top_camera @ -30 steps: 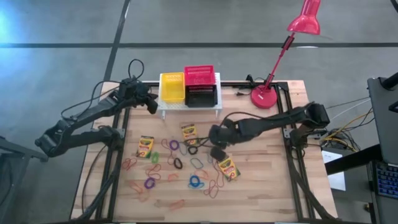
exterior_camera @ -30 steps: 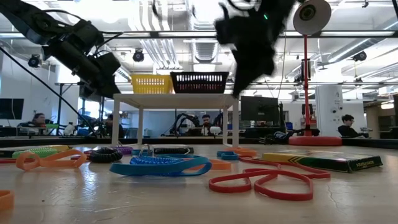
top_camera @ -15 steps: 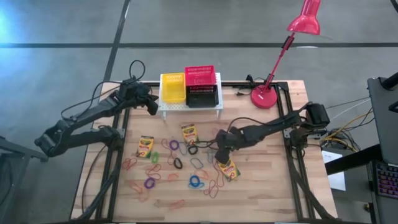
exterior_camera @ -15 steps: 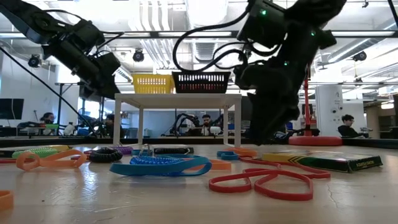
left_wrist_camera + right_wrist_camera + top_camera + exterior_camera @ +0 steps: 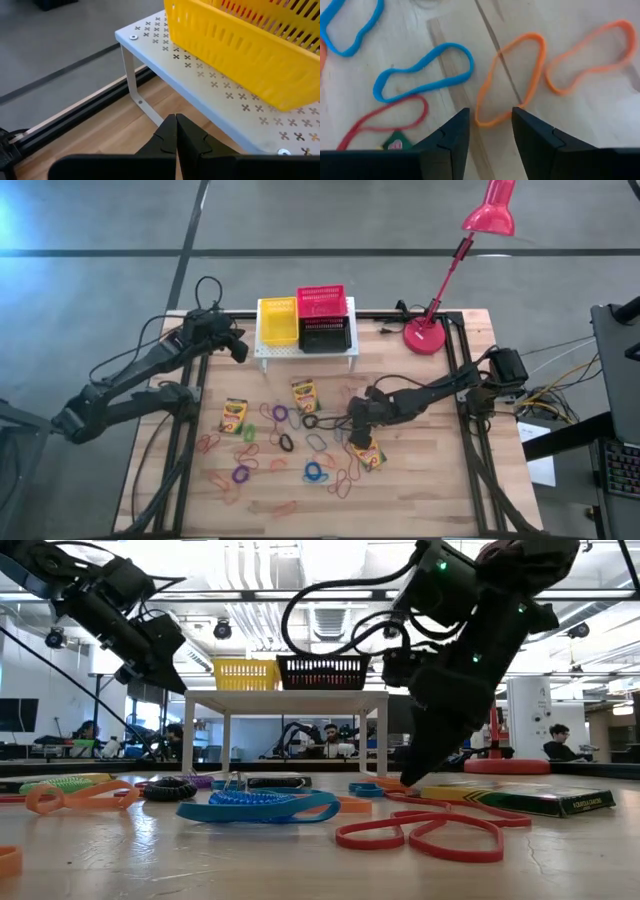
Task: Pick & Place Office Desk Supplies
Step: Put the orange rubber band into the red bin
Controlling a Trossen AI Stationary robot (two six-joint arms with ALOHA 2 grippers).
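Several coloured elastic loops (image 5: 281,442) and three crayon boxes (image 5: 234,416) (image 5: 304,392) (image 5: 367,452) lie flat on the wooden table. My right gripper (image 5: 490,114) is open, slanting down just above the table beside the right-hand crayon box. The near end of an orange loop (image 5: 512,80) lies between its fingertips, and I see no touch. In the low view my right gripper (image 5: 408,783) has its tips close to the boards. My left gripper (image 5: 176,121) is shut on nothing, in the air by the left end of the white stand (image 5: 268,352).
Yellow (image 5: 277,321), red (image 5: 321,301) and black (image 5: 323,335) baskets sit on the white stand at the table's far side. A red desk lamp (image 5: 428,335) stands at the far right. Blue loops (image 5: 422,75), a red loop (image 5: 390,120) and another orange loop (image 5: 590,60) lie close around my right gripper.
My right gripper has come down from well above the table to just over the boards, shifting a little toward the near edge and the right-hand crayon box. No loop or box has moved.
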